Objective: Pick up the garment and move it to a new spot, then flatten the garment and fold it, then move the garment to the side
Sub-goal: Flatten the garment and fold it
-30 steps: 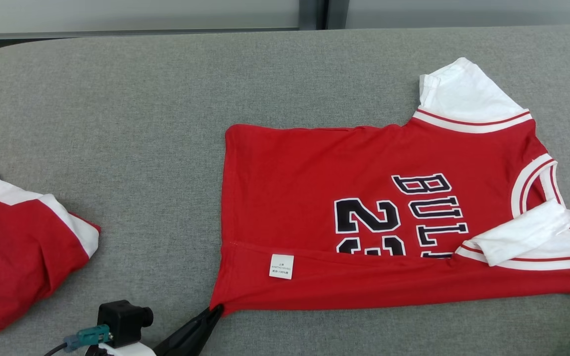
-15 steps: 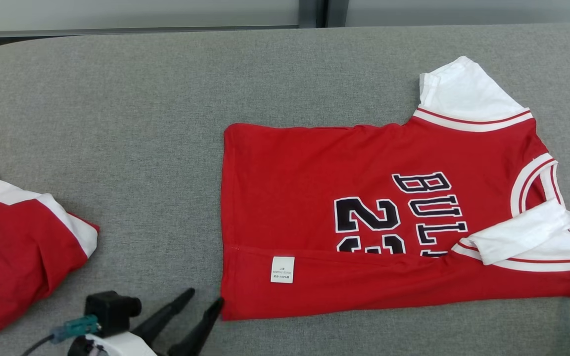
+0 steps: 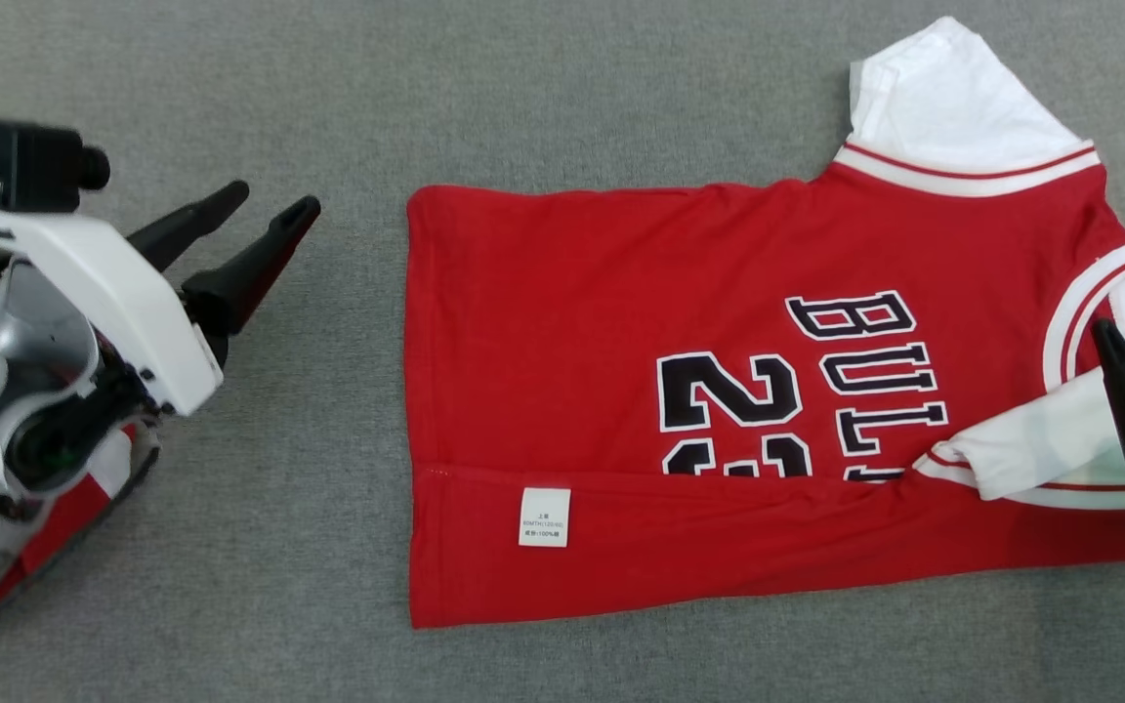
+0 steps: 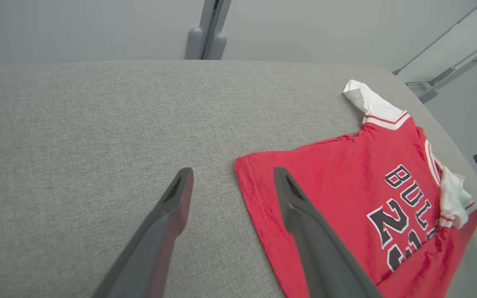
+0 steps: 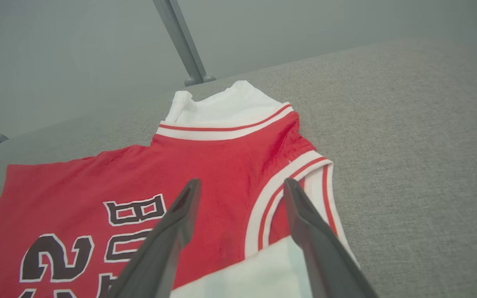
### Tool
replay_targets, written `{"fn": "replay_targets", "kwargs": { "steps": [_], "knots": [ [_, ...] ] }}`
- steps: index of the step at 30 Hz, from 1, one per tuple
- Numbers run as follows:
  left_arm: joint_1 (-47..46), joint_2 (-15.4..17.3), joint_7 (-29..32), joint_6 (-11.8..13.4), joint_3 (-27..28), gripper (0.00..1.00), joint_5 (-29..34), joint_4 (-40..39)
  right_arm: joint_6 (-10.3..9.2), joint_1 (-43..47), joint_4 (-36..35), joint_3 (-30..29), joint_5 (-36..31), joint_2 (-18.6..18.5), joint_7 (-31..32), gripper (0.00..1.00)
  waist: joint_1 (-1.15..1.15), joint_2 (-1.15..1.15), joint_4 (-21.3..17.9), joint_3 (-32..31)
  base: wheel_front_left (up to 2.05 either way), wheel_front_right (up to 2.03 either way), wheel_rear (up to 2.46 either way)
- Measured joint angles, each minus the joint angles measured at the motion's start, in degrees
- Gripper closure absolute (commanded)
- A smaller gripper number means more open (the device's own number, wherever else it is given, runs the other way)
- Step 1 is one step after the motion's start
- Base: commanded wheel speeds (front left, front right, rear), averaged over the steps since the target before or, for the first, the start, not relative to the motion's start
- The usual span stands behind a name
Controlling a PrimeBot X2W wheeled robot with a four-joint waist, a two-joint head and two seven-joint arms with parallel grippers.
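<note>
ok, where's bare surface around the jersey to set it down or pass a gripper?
Free: grey surface between left gripper and jersey hem; the far band left of the white sleeve. Crowded: second red garment under the left arm; right gripper over the collar.

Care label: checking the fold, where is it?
Head view: the care label sits on the folded-over near strip of the jersey, toward its left end.

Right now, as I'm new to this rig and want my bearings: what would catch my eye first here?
The red jersey with black lettering stands out, lying on the grey padded surface, its near edge folded over with a white label showing. Open grippers flank it: the left gripper beside its hem, the right gripper at its collar end.
</note>
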Motion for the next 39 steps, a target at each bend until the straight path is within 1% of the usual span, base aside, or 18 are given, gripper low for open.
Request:
{"fn": "replay_targets", "kwargs": {
  "steps": [2,4,6,9,13,18,26,35,39],
  "knots": [
    [-4.25,-0.87,5.37,-1.51,-0.45,0.0,-2.0,3.41,-0.01,-1.61,1.09,0.75,-0.2,-0.02,-0.44,0.0,0.0,0.0,-0.53,1.71,0.0,0.0,0.0],
    [-7.88,-2.18,9.84,-2.37,-0.51,0.0,-4.45,6.55,0.0,-2.42,1.8,1.09,-0.2,-0.1,-0.96,0.0,0.0,0.0,-1.11,3.31,0.0,0.0,0.0],
    [-10.66,-3.35,14.17,-2.65,-0.65,0.0,-6.75,9.31,0.0,-3.05,2.61,1.13,-0.2,-0.3,-1.54,0.0,0.0,0.0,-1.76,4.76,0.0,0.0,0.0],
    [-13.33,-4.13,19.59,-2.64,-1.14,0.0,-9.13,12.56,0.0,-3.33,3.44,1.26,0.0,-0.51,-2.44,0.0,0.0,0.0,-2.93,6.28,0.0,0.0,0.0],
    [-16.57,-4.78,23.09,-2.64,-2.04,0.0,-9.14,16.16,0.0,-4.2,4.3,1.7,0.44,-0.57,-3.24,0.0,0.0,0.0,-4.32,7.46,0.0,0.0,0.0],
    [-18.34,-5.79,26.05,-2.92,-4.14,0.0,-7.94,19.53,0.0,-5.27,5.02,2.31,1.26,-0.62,-3.99,0.0,0.0,0.0,-5.1,8.02,0.0,0.0,0.0],
    [-20.81,-6.92,27.51,-3.92,-5.86,0.0,-6.02,22.34,0.0,-7.72,6.03,3.92,2.11,-0.98,-4.26,0.0,0.0,0.0,-5.63,8.61,0.0,0.0,0.0],
    [-21.91,-7.21,28.52,-5.09,-7.77,0.0,-3.96,23.53,0.0,-9.01,6.56,4.63,2.71,-1.3,-4.82,0.0,0.0,0.0,-6.13,8.62,0.0,0.0,0.0],
    [-22.31,-7.51,27.3,-5.67,-7.94,0.0,-3.01,23.3,0.0,-9.28,6.91,4.57,2.79,-1.41,-5.3,0.0,0.0,0.0,-6.08,8.7,0.0,0.0,0.0]
  ]
}}
